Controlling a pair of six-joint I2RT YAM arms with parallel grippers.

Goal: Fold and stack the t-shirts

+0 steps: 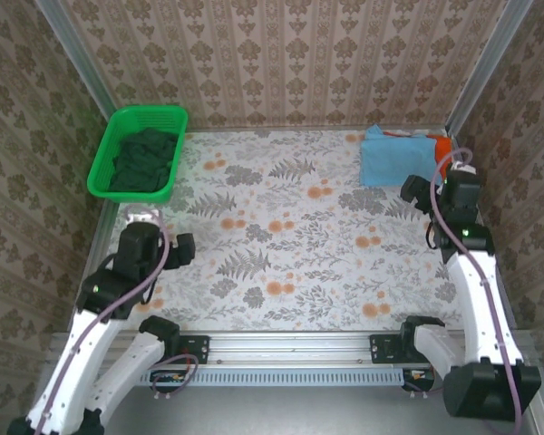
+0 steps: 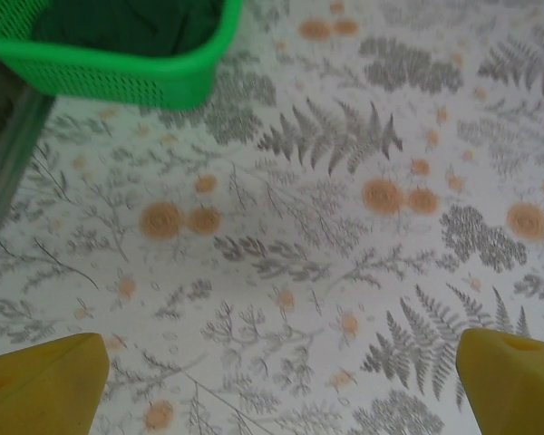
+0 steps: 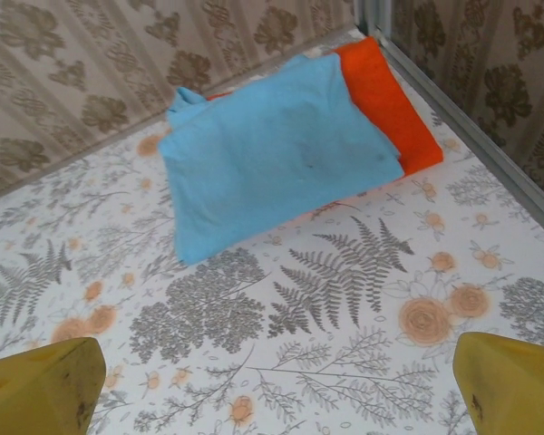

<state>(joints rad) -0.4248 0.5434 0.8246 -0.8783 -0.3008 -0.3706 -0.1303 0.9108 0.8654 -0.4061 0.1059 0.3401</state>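
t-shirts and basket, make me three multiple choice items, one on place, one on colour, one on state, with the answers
1. Where is the light blue t-shirt?
A) in the middle
B) far right corner, on top of the orange-red t-shirt
C) near edge by the arm bases

2. What colour is the basket?
A) white
B) yellow
C) green

3. How are the left hand and right hand?
A) both open, holding nothing
B) both shut
C) left shut on cloth

Answers: 1 B, the blue cloth overlaps the orange-red one; 2 C, its mesh wall is bright green; 3 A, both pairs of fingers stand wide apart with nothing between them.
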